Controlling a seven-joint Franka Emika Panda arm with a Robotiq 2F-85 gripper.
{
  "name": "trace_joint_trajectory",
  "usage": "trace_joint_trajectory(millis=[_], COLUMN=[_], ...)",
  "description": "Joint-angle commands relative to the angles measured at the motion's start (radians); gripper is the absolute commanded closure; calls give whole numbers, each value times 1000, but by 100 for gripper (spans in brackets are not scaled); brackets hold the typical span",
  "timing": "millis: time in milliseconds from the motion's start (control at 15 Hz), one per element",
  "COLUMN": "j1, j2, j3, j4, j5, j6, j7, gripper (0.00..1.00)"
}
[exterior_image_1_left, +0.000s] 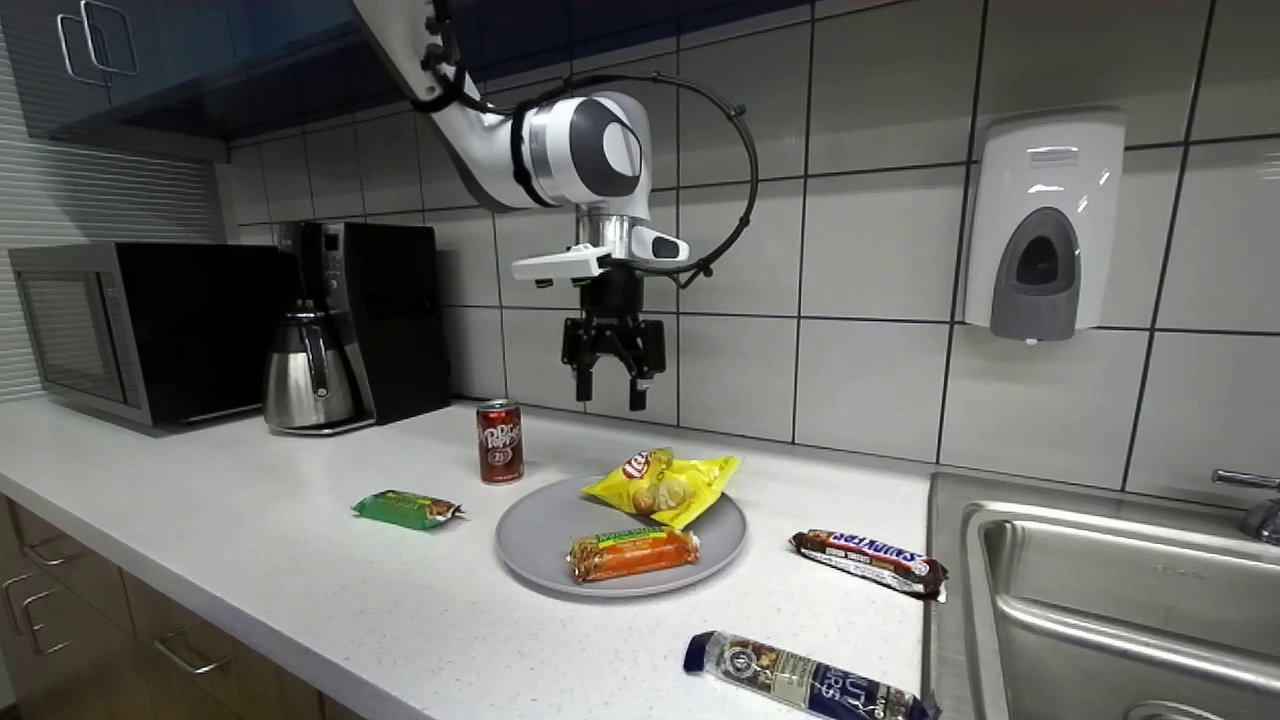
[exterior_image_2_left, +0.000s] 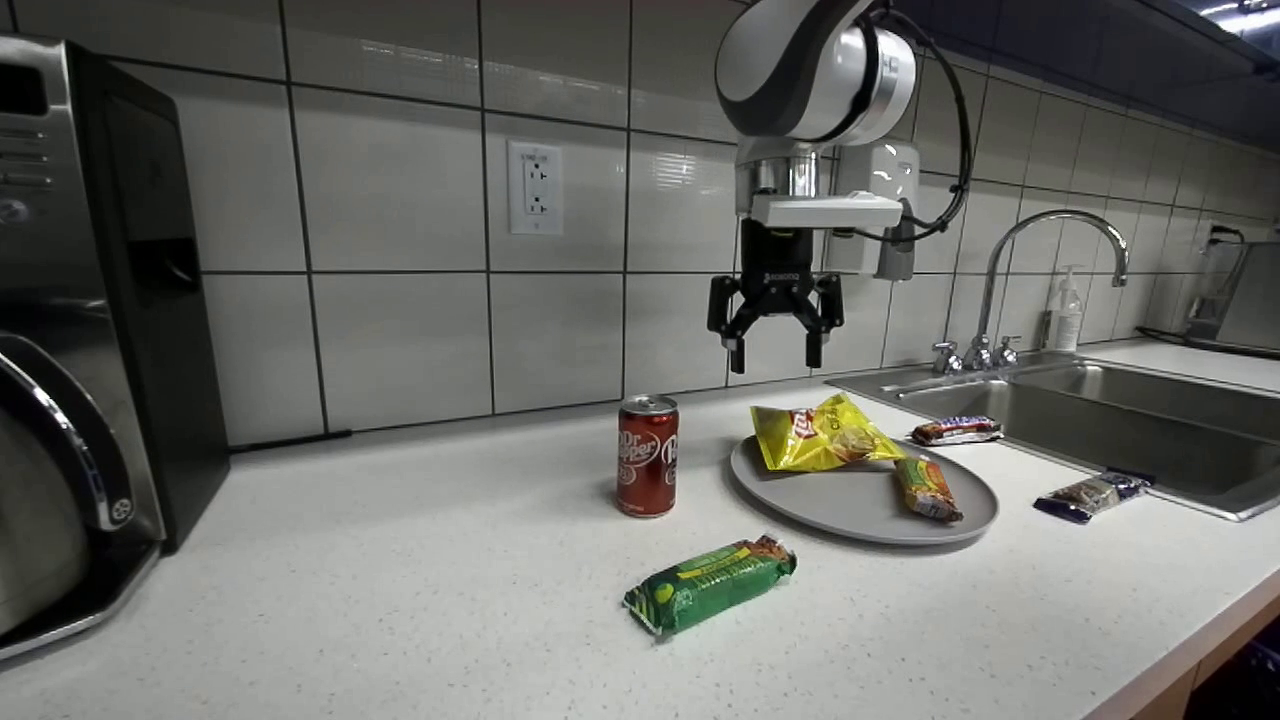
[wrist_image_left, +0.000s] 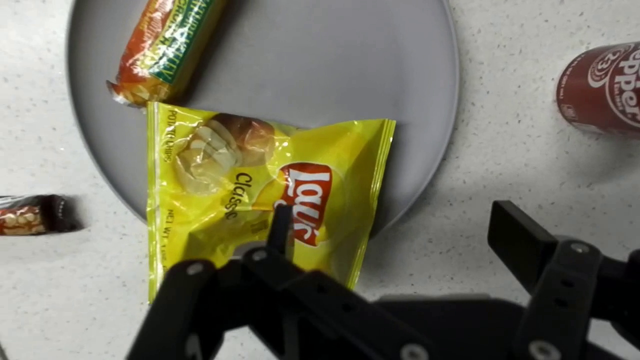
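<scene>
Chip bag (wrist_image_left: 260, 170) lies on the plate (wrist_image_left: 325, 60), below and, in the wrist view, left of the wide-open, empty hand (exterior_image_2_left: 776, 356), the bag's seal-to-seal axis running roughly along the spread of the fingers (wrist_image_left: 522, 245).

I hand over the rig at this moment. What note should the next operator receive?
Gripper: open and empty, above the counter, touching nothing.
Things: chip bag on the plate, overhanging its edge; orange bar also there. Soda can and green bar on the counter; chocolate bar and nut bar nearer the sink.
Done, apparently: two items on the plate.
Left, perhaps: a next grasp, not yet begun.
</scene>
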Motion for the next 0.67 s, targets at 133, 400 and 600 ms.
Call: trace_joint_trajectory(millis=[133,400,600], j1=[7,20,23], j2=[-47,-46,-41], j3=[-35,-63,-76], j4=[-69,-92,-100], j5=[-17,-26,-28], j6=[56,81,100], j7=[246,433,565], gripper=[0,0,0])
